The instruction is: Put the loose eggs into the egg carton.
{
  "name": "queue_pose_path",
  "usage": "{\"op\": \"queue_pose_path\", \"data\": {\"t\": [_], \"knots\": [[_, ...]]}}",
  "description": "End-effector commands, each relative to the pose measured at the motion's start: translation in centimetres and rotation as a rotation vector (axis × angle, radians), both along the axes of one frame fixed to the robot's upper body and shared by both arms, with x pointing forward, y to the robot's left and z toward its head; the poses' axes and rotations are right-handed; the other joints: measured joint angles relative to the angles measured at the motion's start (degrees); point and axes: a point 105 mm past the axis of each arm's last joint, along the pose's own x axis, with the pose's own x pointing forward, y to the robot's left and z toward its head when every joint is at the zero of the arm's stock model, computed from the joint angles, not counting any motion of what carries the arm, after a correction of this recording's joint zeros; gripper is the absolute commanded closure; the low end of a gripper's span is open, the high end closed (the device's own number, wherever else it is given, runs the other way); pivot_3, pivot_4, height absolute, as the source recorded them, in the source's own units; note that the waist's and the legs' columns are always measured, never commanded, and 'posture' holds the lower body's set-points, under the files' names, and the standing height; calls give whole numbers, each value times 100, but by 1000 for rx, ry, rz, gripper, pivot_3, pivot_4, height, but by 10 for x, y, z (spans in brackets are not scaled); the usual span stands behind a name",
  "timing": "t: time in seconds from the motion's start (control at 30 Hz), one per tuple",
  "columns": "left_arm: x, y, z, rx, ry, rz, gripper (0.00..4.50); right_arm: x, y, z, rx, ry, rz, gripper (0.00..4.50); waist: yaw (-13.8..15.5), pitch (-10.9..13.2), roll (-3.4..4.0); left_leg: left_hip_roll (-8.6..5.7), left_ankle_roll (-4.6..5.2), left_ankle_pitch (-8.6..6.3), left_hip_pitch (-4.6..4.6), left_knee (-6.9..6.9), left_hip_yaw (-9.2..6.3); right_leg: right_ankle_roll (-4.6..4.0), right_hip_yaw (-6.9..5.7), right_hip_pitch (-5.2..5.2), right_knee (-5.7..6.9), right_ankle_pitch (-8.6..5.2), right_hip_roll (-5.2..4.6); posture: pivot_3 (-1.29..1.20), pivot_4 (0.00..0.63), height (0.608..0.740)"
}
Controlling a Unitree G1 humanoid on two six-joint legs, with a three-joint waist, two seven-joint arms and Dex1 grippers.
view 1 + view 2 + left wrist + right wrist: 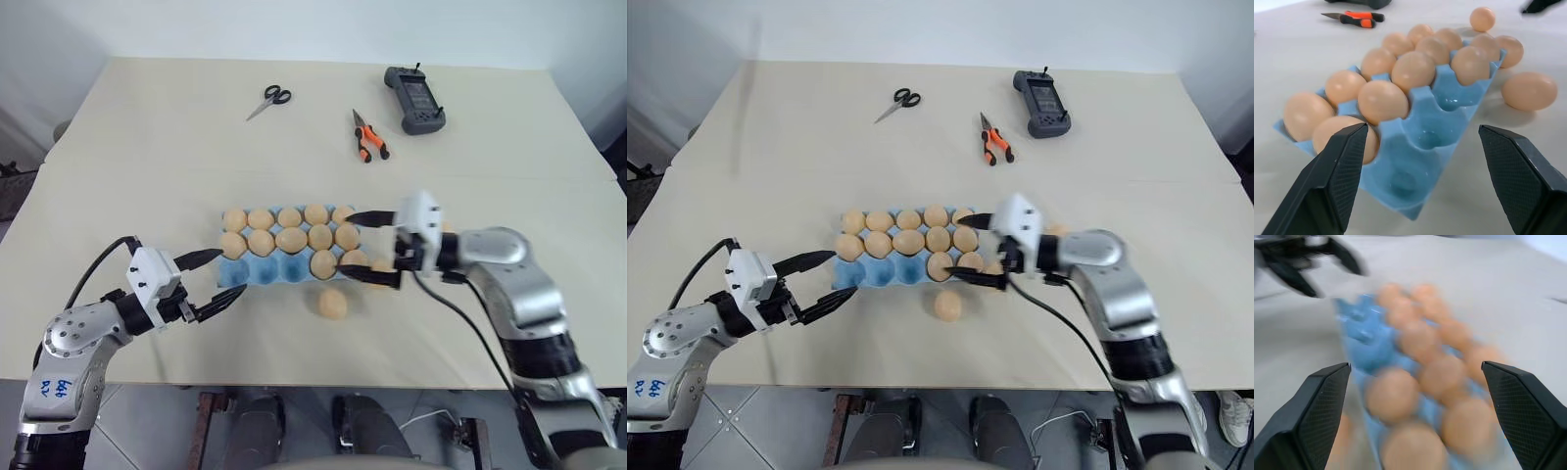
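Note:
The light blue egg carton (263, 273) lies mid-table. Its back and middle rows are full of tan eggs (291, 239), and the front row has two eggs at its right end and three empty cups (1430, 139). One loose egg (333, 304) lies on the table just in front of the carton. Another loose egg (1511, 49) rests against the carton's right end, and a third (1483, 18) lies further off. My left gripper (230, 273) is open at the carton's left end, holding nothing. My right gripper (345, 245) is open over the carton's right end, with nothing between its fingers.
At the back of the table lie scissors (269, 100), orange-handled pliers (368, 137) and a dark handheld controller (414, 98). The table's front edge runs close below the loose egg.

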Motion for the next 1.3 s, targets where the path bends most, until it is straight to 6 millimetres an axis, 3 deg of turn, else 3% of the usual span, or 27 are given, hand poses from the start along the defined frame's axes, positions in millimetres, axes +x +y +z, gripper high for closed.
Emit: {"op": "queue_pose_path", "data": {"t": [0.03,0.2,0.27,0.43,0.6,0.8,1.07,1.3], "knots": [[2,-10,1,2,-6,-52,653,-6,-36,7,19,-102,-170,16,1,0,0,0,0,0,0,0,1,0,0,0,0,0,0,0,150,740],[12,-25,2,-8,-1,-122,21,-10,-97,-18,18,-103,-461,0,-71,-1,5,0,-4,13,4,3,5,0,4,1,13,0,6,0,150,740],[15,-29,2,-3,-7,-146,21,-12,-116,-27,18,-107,-549,0,-80,-1,5,0,-2,21,15,4,13,0,11,9,17,0,6,0,150,740],[18,-40,5,-5,-22,-204,21,-14,-139,-44,30,-75,-646,0,-95,-1,5,0,9,30,51,5,41,-3,34,32,29,2,6,0,150,740],[18,-46,7,-24,-22,-230,21,-4,-137,-47,14,-56,-618,0,-101,-2,7,0,9,32,54,6,42,-4,35,32,35,3,6,0,150,740],[13,-44,8,-28,-24,-221,21,42,-118,-40,9,10,-575,0,-137,-1,8,0,9,33,56,10,50,-3,44,26,46,4,6,0,150,740],[10,-36,11,-47,-50,-153,21,76,-100,-51,-20,92,-516,0,-74,-1,8,1,8,31,41,7,47,-3,34,7,51,4,3,0,150,740],[10,-28,13,-70,-71,-78,0,85,-90,-47,-1,53,-482,2314,-81,-1,8,1,9,30,38,8,48,0,33,8,43,5,2,0,150,740]]}}
